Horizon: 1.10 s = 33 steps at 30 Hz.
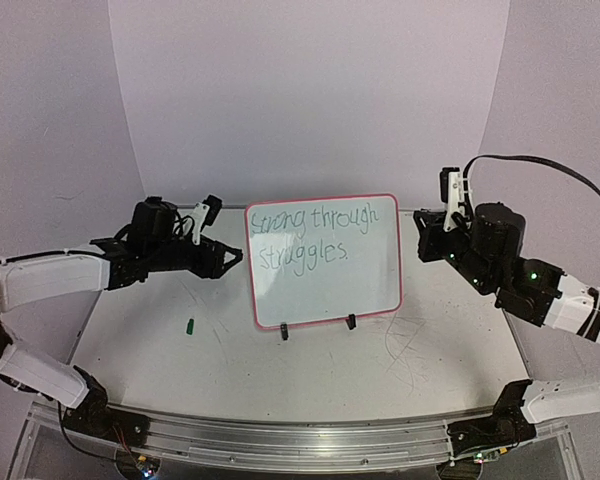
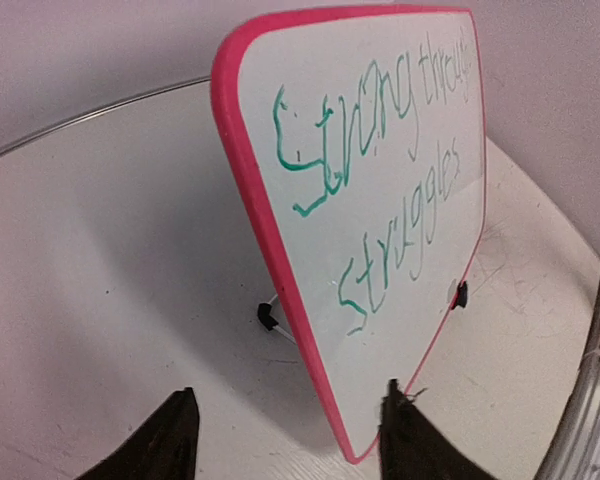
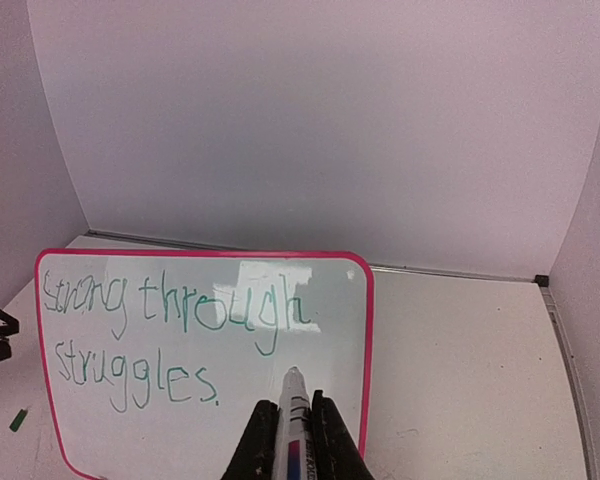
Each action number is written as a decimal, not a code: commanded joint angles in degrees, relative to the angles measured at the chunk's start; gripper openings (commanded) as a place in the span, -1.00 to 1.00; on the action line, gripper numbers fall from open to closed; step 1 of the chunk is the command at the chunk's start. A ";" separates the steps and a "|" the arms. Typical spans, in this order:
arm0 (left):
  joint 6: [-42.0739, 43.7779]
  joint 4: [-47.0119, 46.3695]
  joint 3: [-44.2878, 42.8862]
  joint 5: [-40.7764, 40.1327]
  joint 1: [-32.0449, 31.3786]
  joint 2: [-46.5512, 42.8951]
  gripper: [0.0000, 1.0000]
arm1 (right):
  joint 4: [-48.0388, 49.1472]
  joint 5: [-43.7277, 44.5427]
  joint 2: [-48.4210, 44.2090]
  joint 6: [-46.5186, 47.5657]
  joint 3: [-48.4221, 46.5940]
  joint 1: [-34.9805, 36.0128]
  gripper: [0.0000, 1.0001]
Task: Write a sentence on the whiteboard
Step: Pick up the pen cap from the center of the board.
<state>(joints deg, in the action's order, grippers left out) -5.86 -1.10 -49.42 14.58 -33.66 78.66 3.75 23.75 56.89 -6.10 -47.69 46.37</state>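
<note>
The whiteboard (image 1: pixel 325 295), pink-rimmed, stands tilted on two black clip feet at the table's middle. The sentence (image 1: pixel 302 236) reads "Strong through struggles." in green over two lines. My left gripper (image 1: pixel 236 258) is at the board's left edge. In the left wrist view this gripper (image 2: pixel 285 440) is open, and the whiteboard's (image 2: pixel 380 210) lower corner lies between its fingers (image 2: pixel 412 440). My right gripper (image 3: pixel 292 405) is shut on a white marker (image 3: pixel 294 392), whose tip points at the whiteboard (image 3: pixel 180 430) just below the sentence (image 3: pixel 180 310). The right gripper (image 1: pixel 448 205) hovers to the board's right.
A small green cap (image 1: pixel 191 325) lies on the tabletop to the left of the board, and it also shows in the right wrist view as a green cap (image 3: pixel 18 420). A curved pale wall closes the back. A metal rail (image 1: pixel 300 440) runs along the near edge.
</note>
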 commanded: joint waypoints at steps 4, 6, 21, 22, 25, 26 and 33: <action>-20.28 9.33 7.20 -7.09 -0.79 -13.88 0.63 | 0.53 -2.47 4.96 1.67 -1.82 0.14 -1.00; -26.65 16.21 7.24 -11.21 -0.87 -13.71 0.61 | -0.30 -3.16 5.91 1.36 -2.22 0.13 -1.00; -30.40 32.02 3.64 -23.02 -0.73 7.46 0.40 | -3.28 -5.17 4.10 -2.91 -1.97 0.14 -0.91; -29.91 31.84 3.19 -23.87 -0.69 8.59 0.35 | -3.39 -4.73 3.75 -3.23 -1.83 0.15 -0.91; -28.36 31.66 1.37 -25.23 -0.42 12.48 0.08 | -4.91 -3.20 3.93 -4.00 -2.55 0.17 -0.96; -28.13 31.56 0.92 -24.85 -0.44 13.45 -0.01 | -6.39 -2.84 4.27 -4.07 -3.26 0.17 -1.00; -26.91 29.82 2.24 -22.86 -0.61 14.36 -0.72 | -9.46 -1.74 4.61 -5.32 -5.23 0.15 -1.00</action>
<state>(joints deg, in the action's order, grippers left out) -33.89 30.00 -46.89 -8.77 -34.21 92.66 -4.22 20.32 61.65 -9.85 -49.84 46.37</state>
